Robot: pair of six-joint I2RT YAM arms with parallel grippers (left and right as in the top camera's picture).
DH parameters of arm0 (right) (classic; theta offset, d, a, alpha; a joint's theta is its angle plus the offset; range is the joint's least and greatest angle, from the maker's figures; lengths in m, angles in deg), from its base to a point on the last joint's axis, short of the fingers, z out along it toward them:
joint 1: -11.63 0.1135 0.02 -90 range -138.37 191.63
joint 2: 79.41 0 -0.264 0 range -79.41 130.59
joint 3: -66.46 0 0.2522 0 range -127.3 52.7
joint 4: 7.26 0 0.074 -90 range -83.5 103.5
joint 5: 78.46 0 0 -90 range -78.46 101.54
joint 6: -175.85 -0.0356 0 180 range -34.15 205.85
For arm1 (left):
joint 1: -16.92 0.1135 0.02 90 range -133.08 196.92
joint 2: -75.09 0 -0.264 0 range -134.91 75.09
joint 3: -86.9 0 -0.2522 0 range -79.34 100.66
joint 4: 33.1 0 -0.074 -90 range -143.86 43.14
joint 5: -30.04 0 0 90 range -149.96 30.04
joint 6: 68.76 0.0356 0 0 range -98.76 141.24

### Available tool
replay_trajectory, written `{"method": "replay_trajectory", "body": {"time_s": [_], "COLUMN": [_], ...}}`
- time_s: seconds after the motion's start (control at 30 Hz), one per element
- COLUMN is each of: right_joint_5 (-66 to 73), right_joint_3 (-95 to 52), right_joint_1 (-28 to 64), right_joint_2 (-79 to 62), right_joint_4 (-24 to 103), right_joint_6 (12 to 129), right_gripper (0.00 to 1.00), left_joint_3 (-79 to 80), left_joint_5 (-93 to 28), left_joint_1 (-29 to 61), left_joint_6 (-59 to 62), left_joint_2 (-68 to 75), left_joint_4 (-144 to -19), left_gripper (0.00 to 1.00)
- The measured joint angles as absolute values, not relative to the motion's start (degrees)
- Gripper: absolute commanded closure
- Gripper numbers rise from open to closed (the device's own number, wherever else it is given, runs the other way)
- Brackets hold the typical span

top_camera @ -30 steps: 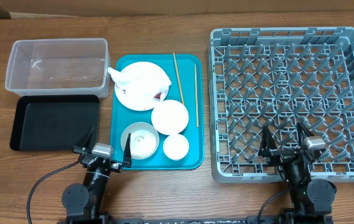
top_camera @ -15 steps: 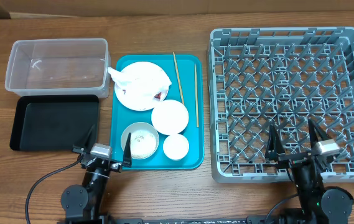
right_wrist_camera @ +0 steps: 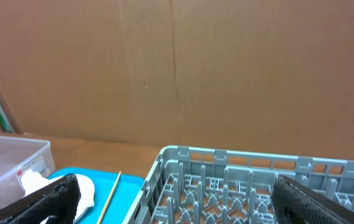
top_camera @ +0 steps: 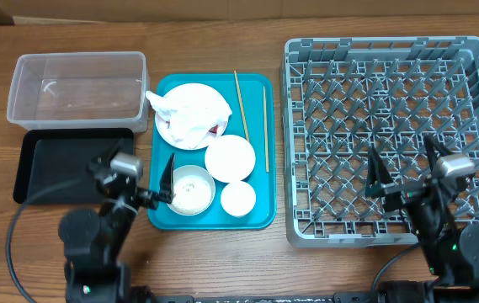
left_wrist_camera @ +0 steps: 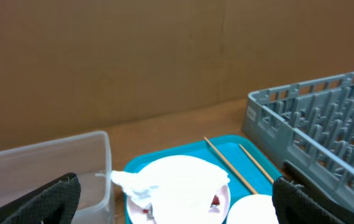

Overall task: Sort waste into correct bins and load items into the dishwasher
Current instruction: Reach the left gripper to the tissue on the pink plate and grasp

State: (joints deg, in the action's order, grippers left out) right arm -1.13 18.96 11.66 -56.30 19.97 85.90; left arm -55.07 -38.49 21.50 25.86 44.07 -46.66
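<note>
Well, nothing is sorted yet: left jaws and right jaws both spread, empty. Next, I judge, the left must reach the crumpled napkin (top_camera: 172, 108) on the plate (top_camera: 219, 103).

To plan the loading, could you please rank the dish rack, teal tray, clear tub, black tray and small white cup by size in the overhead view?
1. grey dish rack
2. teal tray
3. clear tub and black tray, about alike; I would not rank them
4. small white cup
</note>
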Motion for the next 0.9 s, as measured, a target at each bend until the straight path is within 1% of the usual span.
{"method": "replay_trajectory", "body": {"time_s": [0.17, 0.43, 0.57, 0.6, 0.63, 0.67, 0.73, 0.9], "right_joint_5": [-1.4, -1.7, -1.7, -1.8, -1.8, -2.0, -3.3, -9.8], "right_joint_3": [10.9, 0.0, -6.7, -8.6, -9.9, -11.8, -14.4, -15.0], "right_joint_1": [11.7, 11.7, 11.7, 11.7, 11.7, 11.7, 11.7, 11.7], "right_joint_2": [-49.0, -36.8, -29.2, -27.1, -25.8, -23.9, -20.6, -16.3], "right_joint_4": [25.3, 34.3, 40.9, 42.6, 44.1, 46.2, 46.9, 49.2], "right_joint_6": [85.9, 88.7, 90.6, 90.8, 91.0, 91.2, 91.2, 91.3], "right_gripper": [0.0, 0.0, 0.0, 0.0, 0.0, 0.0, 0.0, 0.0], "left_joint_3": [-41.3, -14.2, 0.6, 6.5, 8.2, 13.0, 20.0, 23.6], "left_joint_5": [-35.8, -33.3, -33.1, -33.7, -34.0, -35.0, -36.0, -35.1], "left_joint_1": [21.5, 21.5, 21.5, 21.5, 21.5, 21.4, 21.2, 20.8], "left_joint_6": [25.8, 26.0, 26.3, 26.3, 26.3, 26.3, 26.3, 25.7], "left_joint_2": [29.6, 8.9, 0.0, -3.5, -4.8, -7.6, -12.4, -18.3], "left_joint_4": [-53.5, -73.6, -86.6, -92.1, -93.3, -99.4, -105.7, -109.1], "left_gripper": [0.0, 0.0, 0.0, 0.0, 0.0, 0.0, 0.0, 0.01]}}
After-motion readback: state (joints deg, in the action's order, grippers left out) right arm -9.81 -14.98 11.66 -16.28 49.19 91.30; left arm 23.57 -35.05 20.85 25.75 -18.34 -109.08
